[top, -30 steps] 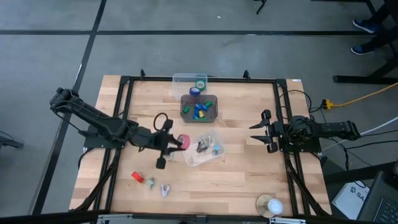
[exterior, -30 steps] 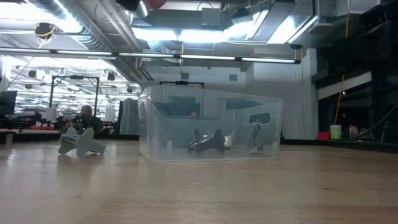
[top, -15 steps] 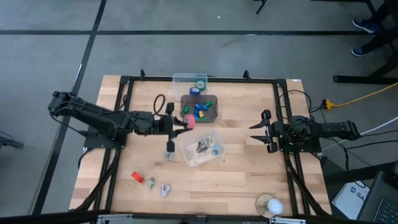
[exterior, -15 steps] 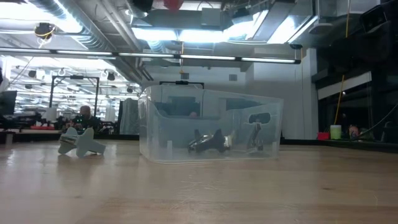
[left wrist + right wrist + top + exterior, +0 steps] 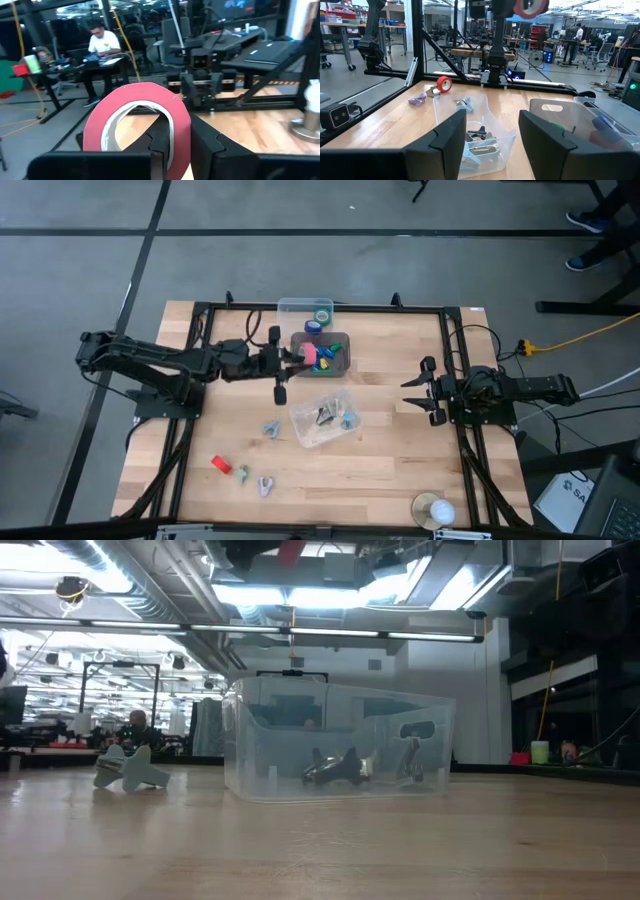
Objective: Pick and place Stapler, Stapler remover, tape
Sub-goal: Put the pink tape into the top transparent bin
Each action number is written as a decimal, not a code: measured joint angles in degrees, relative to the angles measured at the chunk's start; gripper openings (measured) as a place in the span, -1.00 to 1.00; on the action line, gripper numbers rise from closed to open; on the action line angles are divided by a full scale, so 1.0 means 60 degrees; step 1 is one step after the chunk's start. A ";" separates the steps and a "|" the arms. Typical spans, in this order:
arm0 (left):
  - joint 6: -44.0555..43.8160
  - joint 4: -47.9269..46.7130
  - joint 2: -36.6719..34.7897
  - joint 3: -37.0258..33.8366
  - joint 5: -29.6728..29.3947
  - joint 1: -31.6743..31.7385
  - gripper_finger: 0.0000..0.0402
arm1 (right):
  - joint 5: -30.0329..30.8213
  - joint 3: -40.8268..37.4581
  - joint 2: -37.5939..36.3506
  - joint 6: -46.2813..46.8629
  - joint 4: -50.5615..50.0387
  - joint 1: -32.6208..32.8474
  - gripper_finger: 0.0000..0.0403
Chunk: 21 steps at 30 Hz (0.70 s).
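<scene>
tape (image 5: 137,125) lower half hidden behind left jaws

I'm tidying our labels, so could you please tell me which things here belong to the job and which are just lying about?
Belonging to the job:
- red-pink tape roll, held by the left gripper
- red tape roll on the table
- grey stapler removers
- clear plastic bins

Lying about:
- white round object at the table's edge
- idle right gripper
</scene>
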 joint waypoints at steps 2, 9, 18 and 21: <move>0.0000 0.0015 0.0004 0.0000 0.0049 0.0254 -0.80 | 0.0000 0.0000 0.0000 0.0001 0.0002 0.0000 -0.07; 0.0003 0.0715 0.0141 0.0004 0.0116 0.0912 -0.79 | 0.0000 0.0000 0.0001 0.0000 0.0000 0.0004 -0.07; -0.0012 0.2276 0.1397 0.0007 0.1046 0.1591 -0.80 | 0.0000 0.0000 0.0001 0.0000 0.0003 0.0000 -0.07; -0.0019 0.2773 0.1804 0.0007 0.1059 0.1808 -0.79 | 0.0000 -0.0001 0.0001 0.0002 0.0002 0.0000 -0.07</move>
